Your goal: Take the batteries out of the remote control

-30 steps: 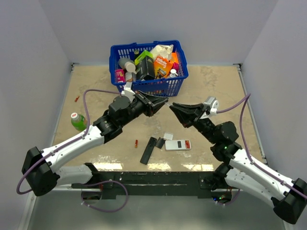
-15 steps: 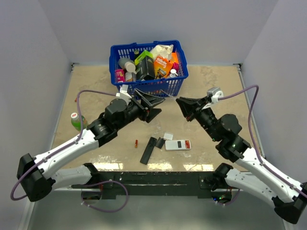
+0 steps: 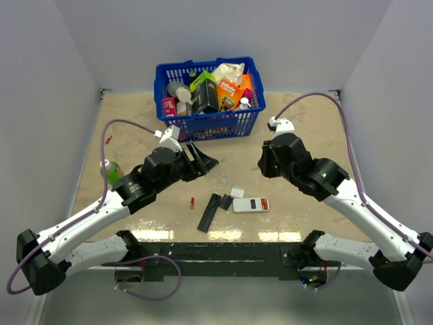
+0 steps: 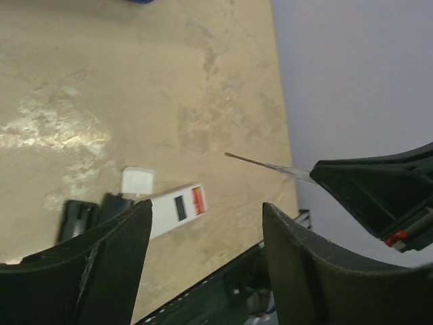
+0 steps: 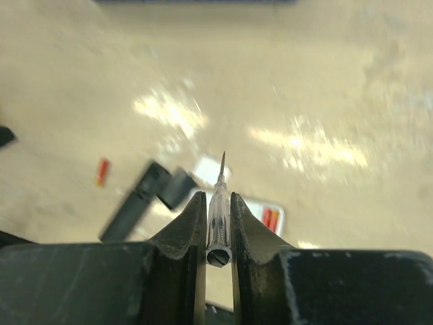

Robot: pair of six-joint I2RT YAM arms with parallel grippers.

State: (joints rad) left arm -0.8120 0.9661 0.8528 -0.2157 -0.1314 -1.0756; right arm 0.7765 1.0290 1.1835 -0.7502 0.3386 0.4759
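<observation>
A white remote control [image 3: 251, 204] lies near the table's front, a red patch at its right end. A black remote [image 3: 210, 212] lies just left of it. One red battery [image 3: 192, 202] rests left of the black remote, and another [image 3: 107, 140] lies by the left wall. My right gripper [image 3: 264, 164] hovers above the white remote [image 5: 267, 215], shut on a clear-handled screwdriver [image 5: 218, 217] whose tip points at the table. My left gripper [image 3: 205, 158] hangs open and empty to the left. Its wrist view shows the white remote [image 4: 176, 210] and the screwdriver [image 4: 270, 166].
A small white cover [image 3: 237, 192] and a small black cover [image 3: 225, 201] lie beside the remotes. A blue basket [image 3: 160, 76] full of items stands at the back. A green bottle [image 3: 110, 170] stands at the left, partly behind my left arm.
The left gripper has opened and drawn back to the left. The right arm has come down and swung its gripper, with the screwdriver, to point down at the table.
</observation>
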